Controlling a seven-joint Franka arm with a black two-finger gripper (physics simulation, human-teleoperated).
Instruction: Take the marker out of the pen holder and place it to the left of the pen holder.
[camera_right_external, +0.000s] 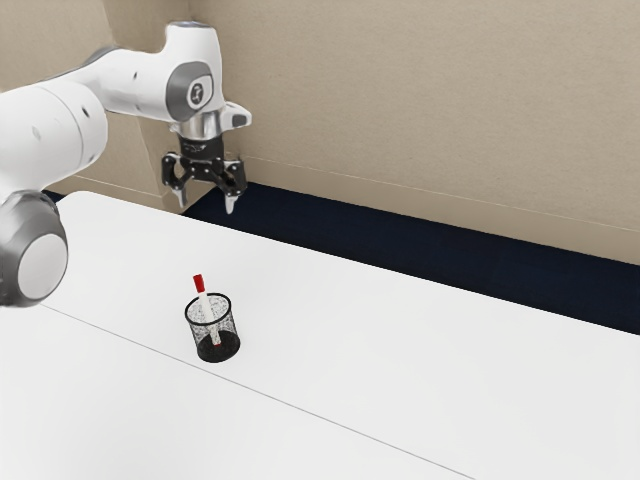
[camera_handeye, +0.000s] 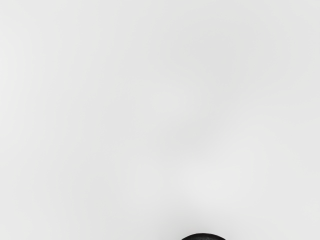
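A black mesh pen holder (camera_right_external: 228, 331) stands upright on the white table in the exterior view. The marker (camera_right_external: 204, 304), white with a red end, leans inside it, with the red end above the rim. My gripper (camera_right_external: 206, 206) hangs high above the table, apart from both, with its fingers spread and nothing between them. At the wrist view's lower edge shows a dark rounded thing (camera_handeye: 203, 237); I cannot tell what it is.
The white table (camera_right_external: 400, 350) extends around the pen holder, with a thin seam running across it. Beyond its far edge are a dark blue floor (camera_right_external: 420, 239) and a beige wall (camera_right_external: 430, 100).
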